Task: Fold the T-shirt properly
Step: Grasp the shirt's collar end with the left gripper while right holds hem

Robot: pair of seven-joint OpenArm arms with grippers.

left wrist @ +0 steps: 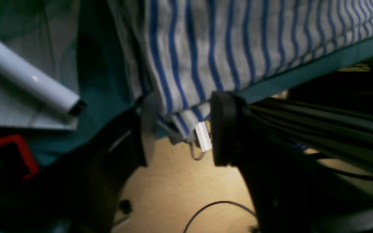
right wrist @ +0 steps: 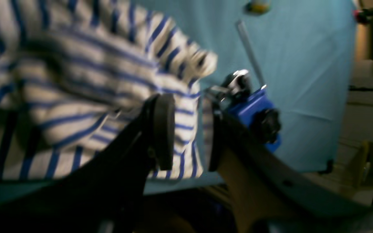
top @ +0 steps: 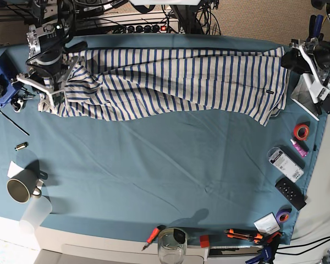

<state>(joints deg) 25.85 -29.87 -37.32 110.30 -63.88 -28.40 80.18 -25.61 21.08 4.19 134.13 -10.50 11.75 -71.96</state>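
Observation:
The T-shirt [top: 170,77], cream with blue stripes, lies stretched in a long band across the far side of the teal table cloth [top: 154,176]. My right gripper [right wrist: 188,129] is at its bunched left end [top: 50,91]; the fingers are part open above striped cloth that shows through the gap. That view is blurred. My left gripper [left wrist: 183,126] is at the shirt's right end [top: 289,61], past the table edge. A hanging corner with a white tag [left wrist: 203,137] shows beyond its part-open, empty fingers.
A blue clamp [top: 0,82] and a thin metal key [top: 14,122] sit left of the shirt. A mug [top: 19,190], a glass [top: 172,247] and hand tools line the near edge. An orange tape roll [top: 302,131] and a black remote [top: 290,192] lie at the right edge.

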